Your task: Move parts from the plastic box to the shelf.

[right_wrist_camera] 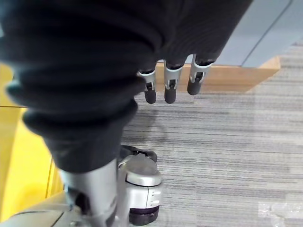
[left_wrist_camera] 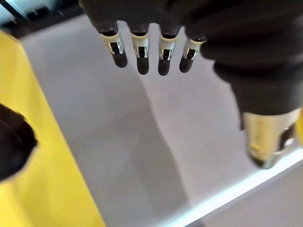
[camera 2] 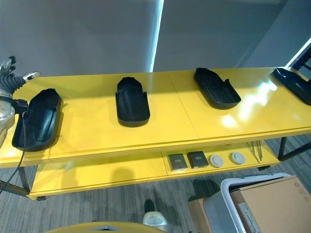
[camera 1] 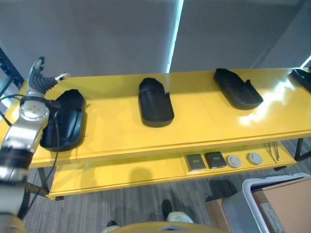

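The left hand (camera 1: 41,80), fingers straight and loosely spread, holding nothing, hovers above the far end of a glossy black moulded plastic part (camera 1: 65,120) lying on the smooth yellow shelf (camera 1: 116,131). The right hand (right_wrist_camera: 170,87) hangs relaxed over carpet. A careless withdrawal could likely nudge that part askew. The grey plastic box (camera 1: 243,206) sits below.

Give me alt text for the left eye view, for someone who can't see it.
Three black molded parts lie spaced along a yellow shelf, with a fourth cut off at the right edge. The left robot hand hangs open above the leftmost part. A grey plastic box stands on the floor, lower right.
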Tool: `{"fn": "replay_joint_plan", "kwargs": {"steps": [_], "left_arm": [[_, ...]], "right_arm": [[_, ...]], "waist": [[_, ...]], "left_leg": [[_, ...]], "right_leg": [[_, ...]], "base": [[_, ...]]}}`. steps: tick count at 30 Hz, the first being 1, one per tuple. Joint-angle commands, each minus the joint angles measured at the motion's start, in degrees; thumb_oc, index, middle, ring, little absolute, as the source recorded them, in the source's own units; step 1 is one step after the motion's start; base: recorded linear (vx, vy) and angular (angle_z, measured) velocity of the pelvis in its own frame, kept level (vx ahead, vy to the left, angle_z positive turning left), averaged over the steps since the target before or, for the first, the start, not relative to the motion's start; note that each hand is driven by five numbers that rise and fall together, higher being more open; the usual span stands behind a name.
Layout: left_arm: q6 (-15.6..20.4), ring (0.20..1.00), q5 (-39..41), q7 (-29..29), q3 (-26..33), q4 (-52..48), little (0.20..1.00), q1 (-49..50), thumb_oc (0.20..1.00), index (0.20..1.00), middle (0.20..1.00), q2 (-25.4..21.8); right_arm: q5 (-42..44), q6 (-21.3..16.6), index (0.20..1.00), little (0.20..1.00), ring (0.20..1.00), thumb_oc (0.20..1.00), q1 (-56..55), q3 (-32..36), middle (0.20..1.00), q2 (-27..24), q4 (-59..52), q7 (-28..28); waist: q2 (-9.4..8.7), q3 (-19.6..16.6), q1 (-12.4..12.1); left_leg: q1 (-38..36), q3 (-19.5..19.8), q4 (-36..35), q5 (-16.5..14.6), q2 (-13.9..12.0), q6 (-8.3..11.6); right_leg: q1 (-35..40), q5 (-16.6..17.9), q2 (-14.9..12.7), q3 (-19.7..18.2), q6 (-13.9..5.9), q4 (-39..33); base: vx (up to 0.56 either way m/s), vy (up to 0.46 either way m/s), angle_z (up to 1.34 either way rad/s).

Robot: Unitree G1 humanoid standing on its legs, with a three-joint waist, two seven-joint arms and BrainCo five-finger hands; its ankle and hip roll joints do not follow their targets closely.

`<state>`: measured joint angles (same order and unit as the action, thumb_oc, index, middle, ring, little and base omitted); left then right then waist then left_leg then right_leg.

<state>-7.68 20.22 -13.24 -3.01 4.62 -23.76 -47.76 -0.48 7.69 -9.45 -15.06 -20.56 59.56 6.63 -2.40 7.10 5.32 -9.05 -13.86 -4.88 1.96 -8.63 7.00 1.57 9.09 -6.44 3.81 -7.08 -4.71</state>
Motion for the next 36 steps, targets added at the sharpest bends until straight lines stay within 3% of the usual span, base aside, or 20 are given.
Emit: {"fn": "replay_joint_plan", "kwargs": {"steps": [1, 5, 9, 10, 11, 12, 22, 31, 34, 36], "left_arm": [[-1.82, 1.0, 7.1, 6.66, 4.55, -6.88, 1.0, 4.9, 1.0, 1.0, 1.0, 7.86], [0.53, 1.0, 7.38, 11.18, 5.77, -12.42, 1.0, 14.67, 1.0, 1.0, 1.0, 14.91], [2.39, 1.0, 9.92, 16.01, 5.04, -13.97, 1.0, 19.46, 1.0, 1.0, 1.0, 16.96], [2.28, 0.846, 10.97, 14.9, 4.23, -13.93, 0.846, 21.13, 0.846, 0.846, 0.846, 17.55], [2.95, 0.454, 11.03, 14.54, 3.81, -13.38, 0.454, 21.54, 0.454, 0.454, 0.454, 17.54], [5.05, 0.2, 11.24, 14.62, 3.4, -11.4, 0.2, 22.69, 0.2, 0.2, 0.2, 17.15], [7.03, 0.2, 10.34, 12.87, 2.4, -12.21, 0.2, 23.89, 0.2, 0.2, 0.2, 16.93], [15.23, 0.2, 12.82, 13.01, 2.72, -18.63, 0.2, 22.47, 0.2, 0.2, 0.2, 17.49], [18.06, 0.2, 15.56, 15.38, 3.89, -22.67, 0.2, 21.99, 0.2, 0.2, 0.2, 17.99], [17.84, 0.2, 17.52, 18.12, 4.09, -24.46, 0.2, 21.82, 0.2, 0.2, 0.2, 18.27]], "right_arm": [[-2.2, -0.56, 1.0, 1.0, 1.0, 1.0, -0.44, 0.03, 1.0, 0.52, 2.36, -3.13], [-0.97, 0.25, 1.0, 1.0, 1.0, 1.0, -0.95, 1.19, 1.0, 1.73, 2.01, -3.89], [-0.34, 0.16, 1.0, 1.0, 1.0, 1.0, -1.13, 1.67, 1.0, 1.49, 2.16, -3.81], [0.13, 0.04, 1.0, 1.0, 1.0, 1.0, -1.01, 1.84, 1.0, 1.34, 2.28, -3.87], [0.45, 0.16, 1.0, 1.0, 1.0, 1.0, -1.06, 1.66, 1.0, 1.35, 2.1, -4.07], [1.85, 0.23, 1.0, 1.0, 1.0, 1.0, -0.77, 0.95, 1.0, 1.44, 2.38, -4.55], [3.18, -0.94, 1.0, 1.0, 1.0, 1.0, -1.23, 1.06, 1.0, 2.14, 3.68, -5.69], [3.32, -2.08, 1.0, 1.0, 1.0, 1.0, -1.38, 0.85, 1.0, 3.04, 4.71, -6.87], [3.28, -1.91, 1.0, 1.0, 1.0, 1.0, -1.28, 0.86, 1.0, 3.64, 4.89, -7.43], [3.15, -1.85, 1.0, 1.0, 1.0, 1.0, -1.26, 0.91, 1.0, 3.87, 5.03, -7.61]], "waist": [[1.12, 0.81, -2.62], [0.86, 1.34, -4.42], [0.93, 1.65, -5.49], [1.02, 1.95, -5.97], [1.06, 2.01, -6.03], [1.09, 2.12, -6.41], [1.29, 2.54, -6.79], [1.16, 2.46, -6.84], [1.12, 2.17, -7.12], [1.15, 2.07, -7.2]], "left_leg": [[2.68, 0.54, 2.76, -2.82, 0.02, -3.02], [3.27, 1.64, 3.2, -2.79, 0.16, -3.06], [3.67, 2.13, 3.52, -2.78, 0.33, -3.09], [3.92, 2.48, 3.7, -2.75, 0.46, -3.08], [3.96, 2.55, 3.71, -2.77, 0.53, -3.09], [4.11, 2.64, 3.82, -2.78, 0.61, -3.1], [3.89, 2.88, 3.78, -2.77, 0.65, -3.07], [3.31, 3.04, 3.49, -2.9, 0.77, -2.97], [3.04, 3.36, 3.34, -3.0, 0.82, -2.92], [2.96, 3.48, 3.29, -3.01, 0.84, -2.84]], "right_leg": [[3.15, -7.25, -1.63, 0.66, -3.5, 1.02], [3.37, -7.26, -1.78, 1.58, -3.3, 1.2], [3.39, -7.15, -1.91, 2.15, -3.17, 1.32], [3.38, -7.11, -1.99, 2.44, -3.15, 1.45], [3.38, -7.1, -2.04, 2.56, -3.19, 1.44], [3.35, -7.08, -2.12, 2.78, -3.22, 1.5], [3.59, -6.87, -2.41, 3.39, -3.35, 1.5], [4.13, -6.81, -2.55, 3.62, -3.31, 1.18], [4.46, -6.87, -2.6, 3.78, -3.28, 1.04], [4.61, -6.88, -2.58, 3.83, -3.27, 0.95]], "base": [[0.0, 0.0, 0.0], [-0.01, -0.002, 0.12], [-0.01, 0.006, 0.14], [-0.03, 0.013, 0.15], [-0.03, 0.024, 0.18], [-0.01, 0.016, 0.18], [0.0, 0.002, 0.02], [0.0, 0.0, 0.0], [0.0, 0.001, 0.01], [0.0, 0.0, 0.0]]}}
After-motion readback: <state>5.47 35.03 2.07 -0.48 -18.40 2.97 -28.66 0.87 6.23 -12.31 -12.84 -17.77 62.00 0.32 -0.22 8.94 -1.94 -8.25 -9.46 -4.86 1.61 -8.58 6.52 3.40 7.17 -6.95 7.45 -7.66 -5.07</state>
